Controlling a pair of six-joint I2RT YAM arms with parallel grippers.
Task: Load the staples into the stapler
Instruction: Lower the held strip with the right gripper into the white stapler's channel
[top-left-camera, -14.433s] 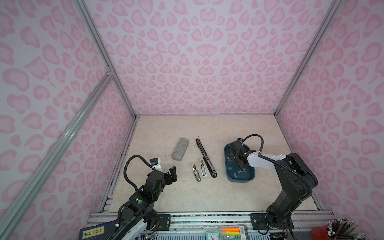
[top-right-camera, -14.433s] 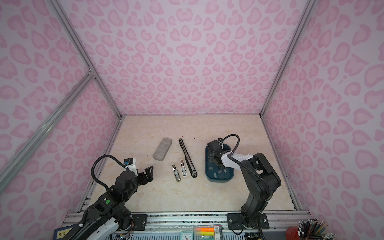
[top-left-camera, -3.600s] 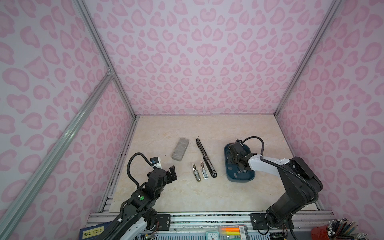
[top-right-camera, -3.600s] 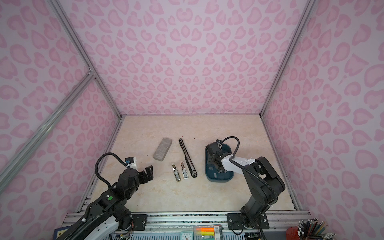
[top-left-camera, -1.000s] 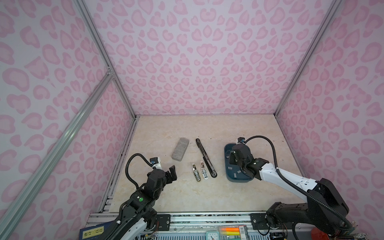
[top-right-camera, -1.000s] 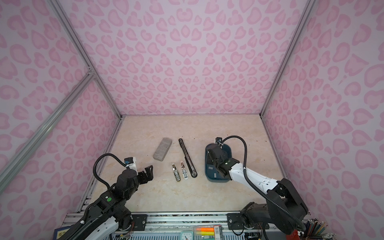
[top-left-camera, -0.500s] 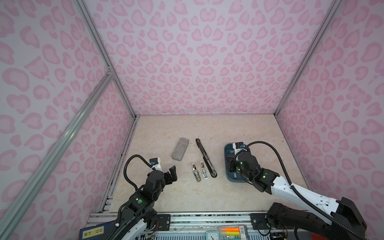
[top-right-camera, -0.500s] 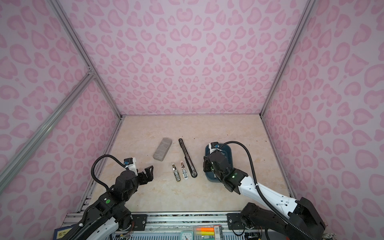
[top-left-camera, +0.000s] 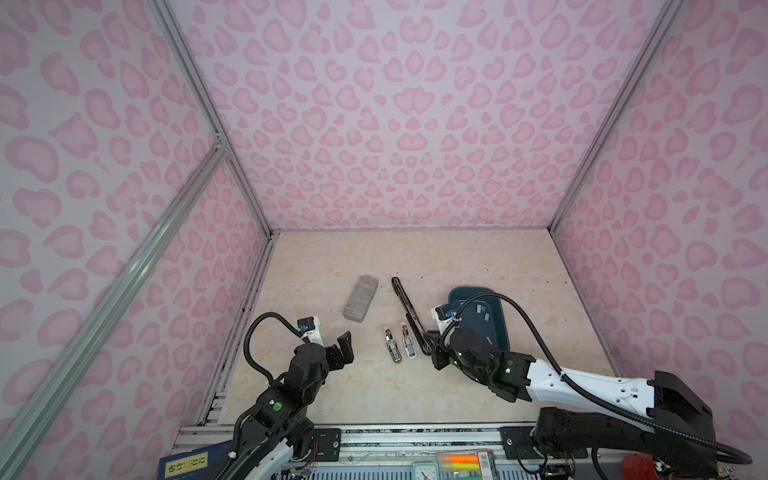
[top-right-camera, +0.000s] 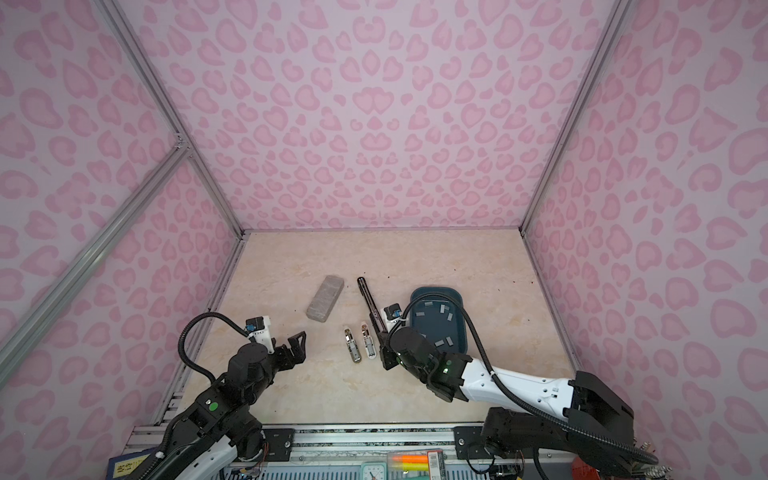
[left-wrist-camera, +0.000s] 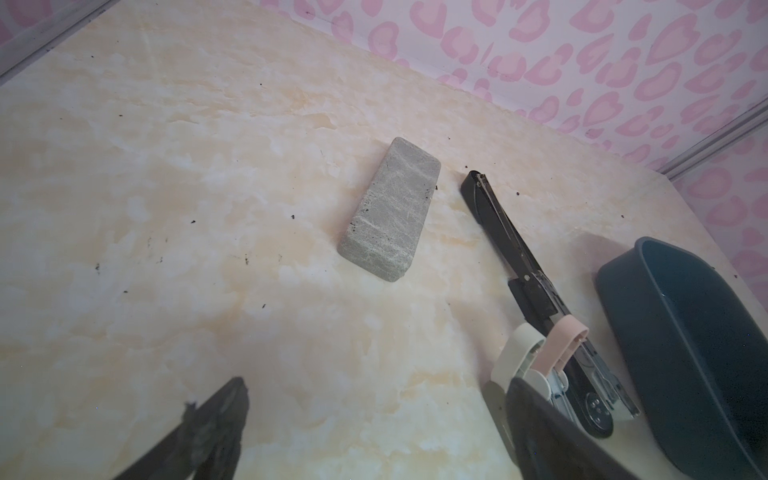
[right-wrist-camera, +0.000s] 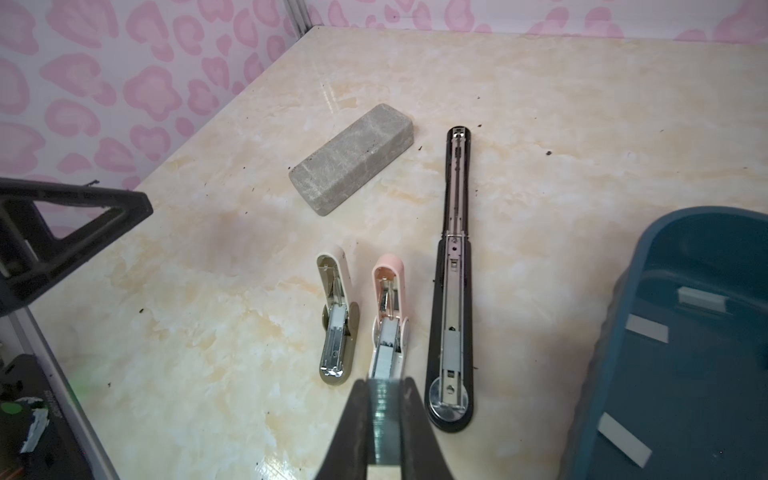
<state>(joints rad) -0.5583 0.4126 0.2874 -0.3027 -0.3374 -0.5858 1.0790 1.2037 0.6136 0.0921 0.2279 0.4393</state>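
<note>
Right gripper (right-wrist-camera: 385, 388) pinches a staple strip (right-wrist-camera: 384, 428) by the front-edge end of the black stapler (right-wrist-camera: 453, 291)—it runs lengthwise away—left gripper (left-wrist-camera: 374, 390) gapes empty.

The marbled table (top-left-camera: 436, 257) carries a grey block (top-left-camera: 360, 298), a black stapler (top-left-camera: 406, 305) opened flat and a blue tray (top-left-camera: 473, 288). Two small staplers (top-left-camera: 392, 345) lie just beside the black stapler.

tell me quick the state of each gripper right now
left gripper: open, holding nothing
right gripper: closed on a strip of staples
</note>
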